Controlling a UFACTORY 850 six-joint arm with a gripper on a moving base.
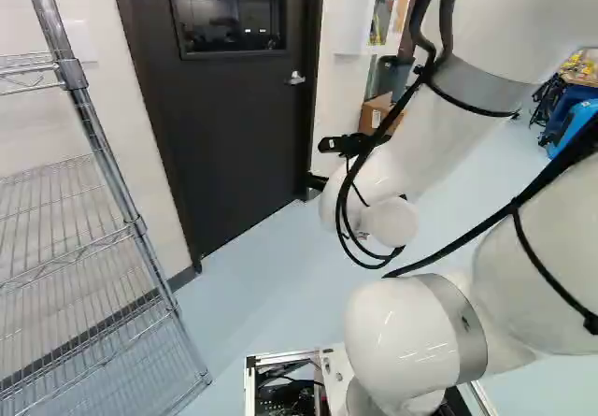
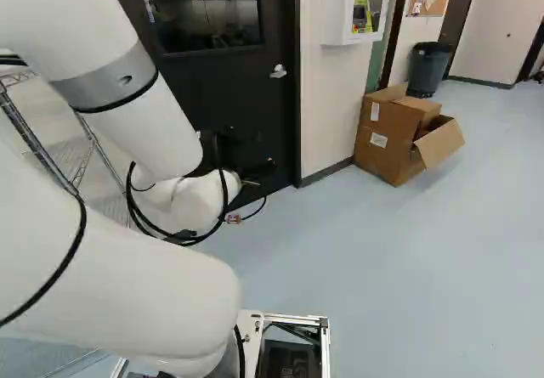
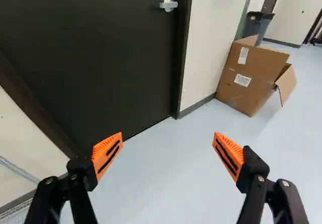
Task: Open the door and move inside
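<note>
Wrist view is showing us the gripper [image 3: 168,137] with fingers [image 3: 230,156] wide apart, while the lever handle [image 3: 168,4] is sitting well ahead, by the door's [image 3: 100,53] edge farther from the rack [image 1: 69,73].

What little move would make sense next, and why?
Probably raise the open gripper toward the door handle: the door is closed, and the handle lies well ahead of the spread fingers, above the floor they point toward.
</note>
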